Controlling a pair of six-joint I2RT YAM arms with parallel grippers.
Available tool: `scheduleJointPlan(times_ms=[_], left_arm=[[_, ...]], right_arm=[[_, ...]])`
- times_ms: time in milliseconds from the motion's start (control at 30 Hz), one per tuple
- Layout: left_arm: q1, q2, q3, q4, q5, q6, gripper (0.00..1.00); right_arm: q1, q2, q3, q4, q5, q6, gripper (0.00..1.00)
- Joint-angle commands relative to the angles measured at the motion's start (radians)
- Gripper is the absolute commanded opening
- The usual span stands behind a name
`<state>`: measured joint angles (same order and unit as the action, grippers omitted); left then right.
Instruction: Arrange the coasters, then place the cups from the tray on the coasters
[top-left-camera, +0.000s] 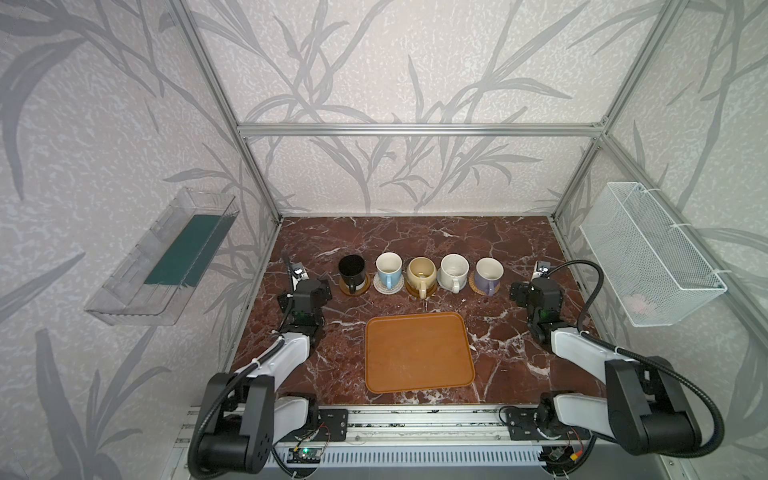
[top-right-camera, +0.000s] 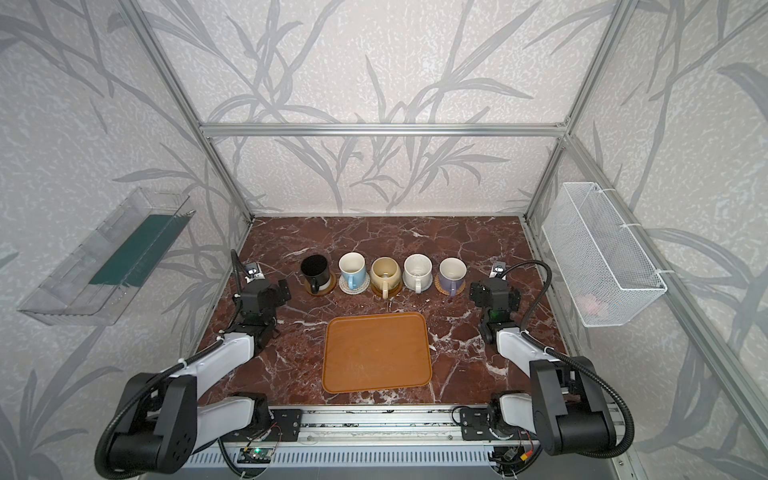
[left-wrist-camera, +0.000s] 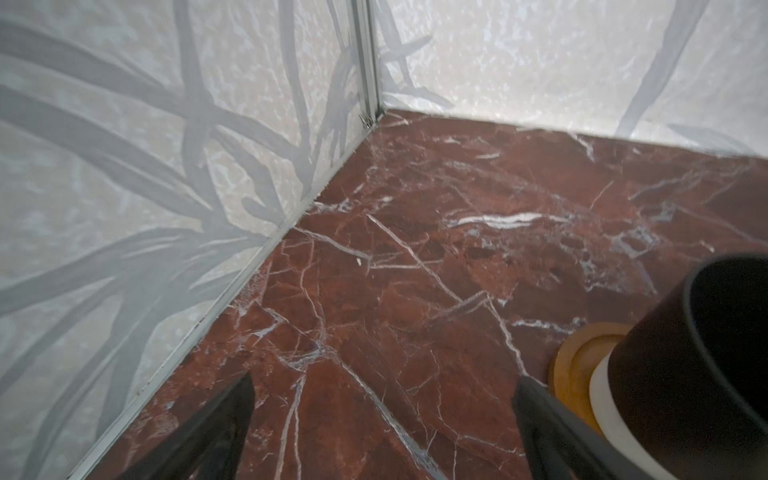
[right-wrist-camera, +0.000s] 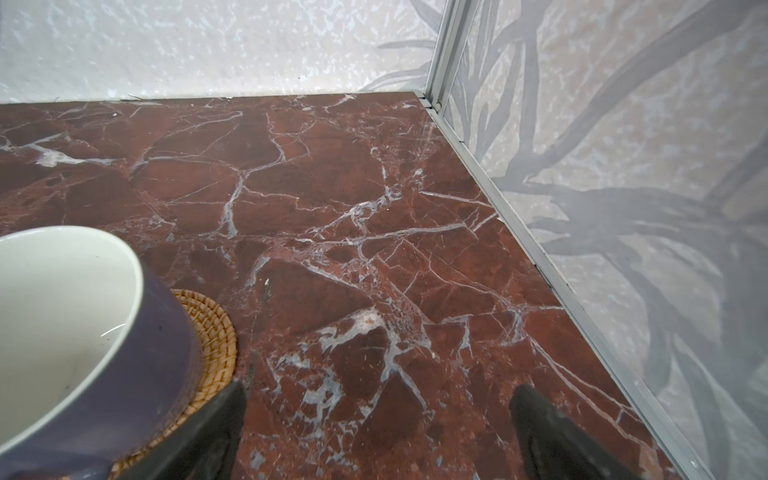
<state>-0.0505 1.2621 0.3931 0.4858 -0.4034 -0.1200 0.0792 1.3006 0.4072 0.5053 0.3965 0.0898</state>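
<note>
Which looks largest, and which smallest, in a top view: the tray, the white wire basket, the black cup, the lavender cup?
1. white wire basket: looks largest, but it hangs higher, nearer the camera, so its rank against the tray is unsure.
2. tray.
3. black cup and lavender cup: they look alike.

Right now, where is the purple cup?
In a top view the purple cup ends the row on the right, on a rattan coaster, beside the white cup.

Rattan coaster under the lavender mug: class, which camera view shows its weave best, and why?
The right wrist view: the rattan coaster sits close, its coiled weave clear under the lavender mug. Both top views show only a small tan rim; the left wrist view misses it.
</note>
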Motion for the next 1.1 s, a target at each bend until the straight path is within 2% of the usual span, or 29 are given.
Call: scheduleJointPlan(times_ms=[0,67,167,333,400,500,567,633,967,1000,1067], left_arm=[[0.014,0.070,-0.026,0.221,0.100,0.044,0.99],[0.026,0.113,-0.041,0.311,0.135,0.058,0.99],[0.043,0.143,-0.028,0.325,0.166,0.062,0.99],[0.087,0.255,-0.065,0.508,0.249,0.053,0.99],[0.089,0.307,-0.061,0.549,0.274,0.062,0.99],[0.089,0.289,-0.039,0.468,0.282,0.060,0.99],[0.090,0.311,-0.034,0.502,0.290,0.070,0.99],[0.089,0.295,-0.013,0.432,0.317,0.071,0.99],[0.090,0.304,-0.017,0.454,0.325,0.078,0.99],[0.090,0.305,-0.017,0.459,0.326,0.077,0.99],[0.089,0.304,-0.017,0.459,0.325,0.077,0.99]], right_arm=[[0.005,0.035,-0.005,0.101,-0.012,-0.018,0.99],[0.007,0.052,-0.004,0.122,-0.026,-0.031,0.99],[0.007,0.066,0.008,0.115,-0.037,-0.022,1.00],[0.011,0.148,-0.021,0.284,-0.085,-0.039,1.00],[0.014,0.152,-0.007,0.265,-0.096,-0.049,0.99],[0.016,0.147,-0.008,0.256,-0.109,-0.053,0.99],[0.016,0.142,-0.028,0.288,-0.119,-0.059,0.99],[0.017,0.138,-0.043,0.314,-0.127,-0.065,0.99],[0.055,0.200,-0.003,0.301,-0.174,-0.131,0.99],[0.059,0.226,-0.016,0.342,-0.167,-0.135,0.99],[0.068,0.298,-0.060,0.547,-0.157,-0.161,0.99]])
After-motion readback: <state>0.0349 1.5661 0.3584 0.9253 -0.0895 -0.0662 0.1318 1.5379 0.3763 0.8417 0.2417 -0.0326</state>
